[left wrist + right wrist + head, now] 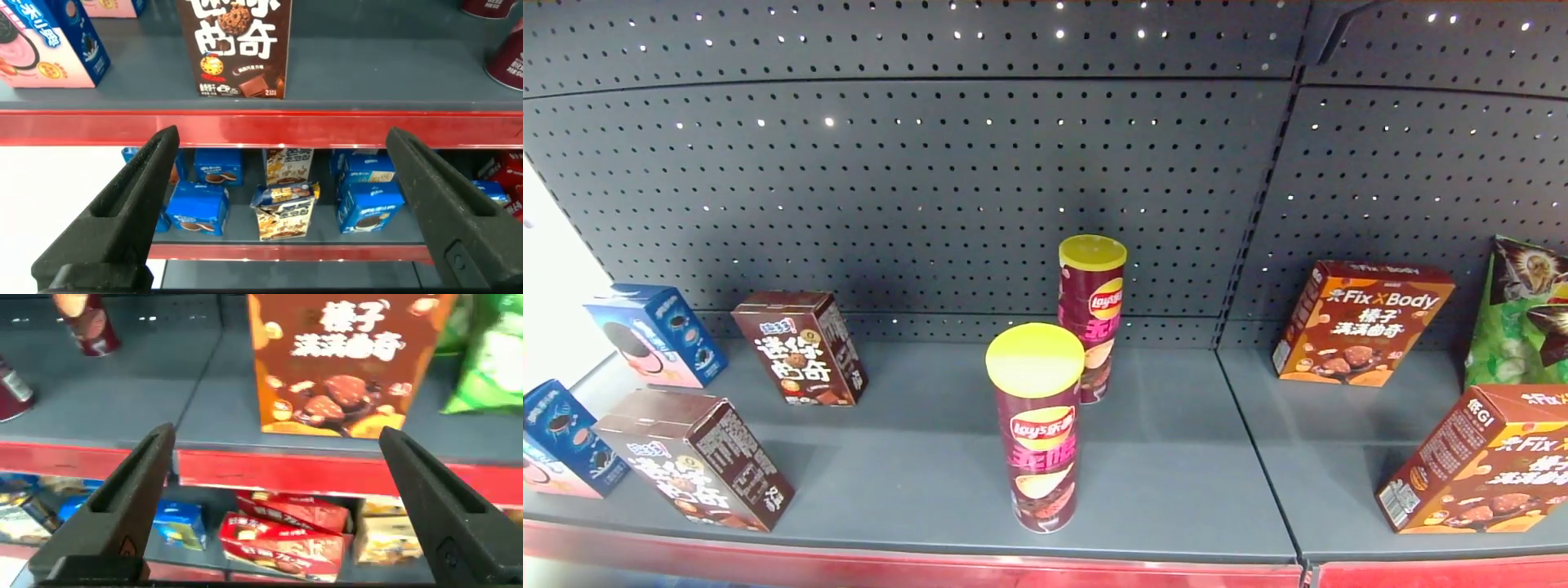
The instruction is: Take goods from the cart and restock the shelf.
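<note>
Both claws spread wide, nothing held. Left gripper [282, 139] sits before the red front edge of the dark grey metal shelf [1176, 457], facing a brown cardboard cookie box [235, 45]. Right gripper [276, 434] faces an orange cardboard cookie box [343, 359]. A tall maroon chip can with yellow plastic lid [1037, 433] stands upright, front-middle of the shelf. We judge it light, stiff, slick and tippy: grip mid-body, not the lid.
</note>
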Motion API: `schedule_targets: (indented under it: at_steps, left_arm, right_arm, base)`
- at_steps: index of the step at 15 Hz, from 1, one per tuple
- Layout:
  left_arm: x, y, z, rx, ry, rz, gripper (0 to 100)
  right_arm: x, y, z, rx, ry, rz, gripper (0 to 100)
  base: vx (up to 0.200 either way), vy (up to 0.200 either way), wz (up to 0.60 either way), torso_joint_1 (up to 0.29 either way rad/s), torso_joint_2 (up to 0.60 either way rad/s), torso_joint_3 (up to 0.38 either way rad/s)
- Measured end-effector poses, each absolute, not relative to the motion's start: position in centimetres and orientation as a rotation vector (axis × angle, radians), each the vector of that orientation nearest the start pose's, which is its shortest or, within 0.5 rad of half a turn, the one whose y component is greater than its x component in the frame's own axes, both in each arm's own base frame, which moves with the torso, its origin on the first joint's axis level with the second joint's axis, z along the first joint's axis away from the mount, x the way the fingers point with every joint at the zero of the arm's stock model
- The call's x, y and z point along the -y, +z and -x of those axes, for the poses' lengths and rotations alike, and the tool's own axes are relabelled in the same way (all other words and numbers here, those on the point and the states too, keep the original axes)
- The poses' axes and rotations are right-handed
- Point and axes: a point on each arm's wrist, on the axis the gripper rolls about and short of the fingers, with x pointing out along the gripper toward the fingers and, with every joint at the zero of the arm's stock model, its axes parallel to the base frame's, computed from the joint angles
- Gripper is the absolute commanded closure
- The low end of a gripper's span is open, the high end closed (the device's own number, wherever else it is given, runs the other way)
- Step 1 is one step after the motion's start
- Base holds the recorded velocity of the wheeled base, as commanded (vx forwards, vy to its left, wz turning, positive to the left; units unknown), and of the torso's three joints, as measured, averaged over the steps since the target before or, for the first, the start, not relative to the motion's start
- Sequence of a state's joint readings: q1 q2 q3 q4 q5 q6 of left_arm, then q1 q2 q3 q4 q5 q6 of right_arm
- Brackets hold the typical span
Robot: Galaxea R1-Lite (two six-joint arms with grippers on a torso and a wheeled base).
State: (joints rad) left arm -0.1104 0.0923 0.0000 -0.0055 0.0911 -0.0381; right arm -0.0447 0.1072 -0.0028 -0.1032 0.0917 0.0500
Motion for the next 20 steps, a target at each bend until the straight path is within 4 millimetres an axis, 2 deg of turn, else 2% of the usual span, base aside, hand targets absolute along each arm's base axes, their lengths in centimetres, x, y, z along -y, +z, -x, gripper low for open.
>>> schedule_targets:
  at_steps: [3,8,13,18,20]
  left_arm:
    - [-0.4,7.8,1.5,-0.087,-0.018,0.029,0]
    - [-0.4,7.8,1.5,-0.086,-0.019,0.029,0]
    - [-0.3,8.1,1.6,-0.071,-0.064,-0.012,0]
    - [-0.3,10.6,2.1,-0.062,-0.098,-0.041,0]
    - [-0.2,12.2,1.9,-0.057,-0.129,-0.039,0]
  right_arm:
    - [0.1,7.7,2.0,-0.041,-0.062,-0.033,0]
    - [-0.1,7.5,2.2,-0.007,0.029,0.015,0]
    - [-0.1,7.5,2.3,-0.002,0.03,0.007,0]
    - [-0.1,7.5,2.3,-0.002,0.03,0.006,0]
    - [-0.1,7.5,2.3,-0.002,0.029,0.006,0]
  base:
    - [0.0,0.0,0.0,0.0,0.0,0.0]
    - [0.0,0.0,0.0,0.0,0.0,0.0]
    - [0.0,0.0,0.0,0.0,0.0,0.0]
    - [0.0,0.0,0.0,0.0,0.0,0.0]
    - [0.0,0.0,0.0,0.0,0.0,0.0]
